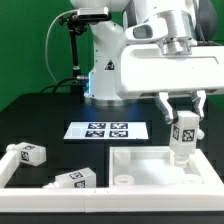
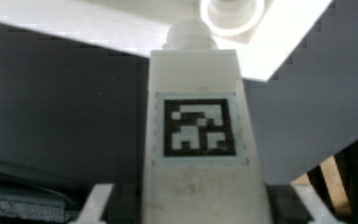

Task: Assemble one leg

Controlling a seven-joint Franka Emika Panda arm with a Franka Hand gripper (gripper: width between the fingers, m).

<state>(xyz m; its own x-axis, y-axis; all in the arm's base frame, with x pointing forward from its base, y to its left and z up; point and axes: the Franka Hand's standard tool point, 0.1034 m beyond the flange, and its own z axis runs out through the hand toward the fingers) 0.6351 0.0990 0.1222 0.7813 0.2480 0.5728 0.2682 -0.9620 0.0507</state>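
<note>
My gripper (image 1: 183, 120) pinches the leg (image 1: 183, 140) upright, just above the panel (image 1: 135, 156) beneath; insertion step, I judge; next: lower it squarely into the socket (image 2: 229, 12).

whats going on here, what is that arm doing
The robot's gripper is shut on a short white plastic leg with a black-and-white tag and holds it upright over a corner of the big white square tray-like panel, on the exterior view's right. In the wrist view the leg's tip points at a round socket in the panel; whether it is seated cannot be told. Two spare white legs lie on the black table.
</note>
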